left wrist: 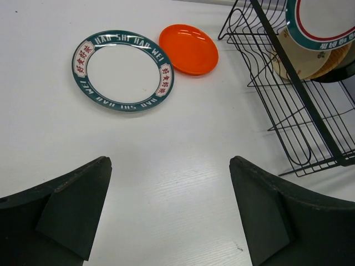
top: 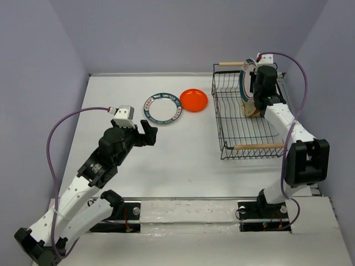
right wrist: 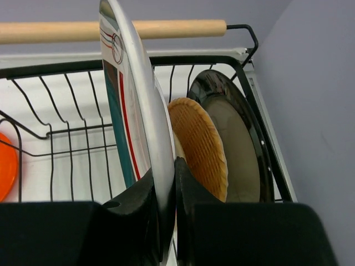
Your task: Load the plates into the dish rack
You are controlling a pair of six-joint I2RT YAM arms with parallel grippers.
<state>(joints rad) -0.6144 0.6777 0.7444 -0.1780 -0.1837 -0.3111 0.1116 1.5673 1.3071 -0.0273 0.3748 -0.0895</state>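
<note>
The left claw point(left wrist: 171, 216) hangs over the bare worktop point(left wrist: 166, 160) with its jaws spread as wide as they go and nothing between them. Ahead of it and a little to its left lies a white plate with a green lettered rim point(left wrist: 122, 70), flat on the worktop. The small orange plate point(left wrist: 188, 49) sits just beyond that one, straight ahead of the claw. Both have yet to be loaded.

Further to the claw's right stands the dish rack point(top: 222, 116). The right claw point(right wrist: 171, 188) is inside its far end, pinched shut on the upper edge of a white plate with a striped rim point(right wrist: 133, 111), held upright on edge. Just right of its fingers stands the woven tan plate point(right wrist: 199, 144). Further right a dark-rimmed plate point(right wrist: 238, 138) leans on the end wires. The left wrist view shows a beige plate point(left wrist: 302, 58) there too.

The step in hand looks like seating the striped plate. Next, it likely needs lowering between the wires, then release and a lift clear without knocking its neighbours.
</note>
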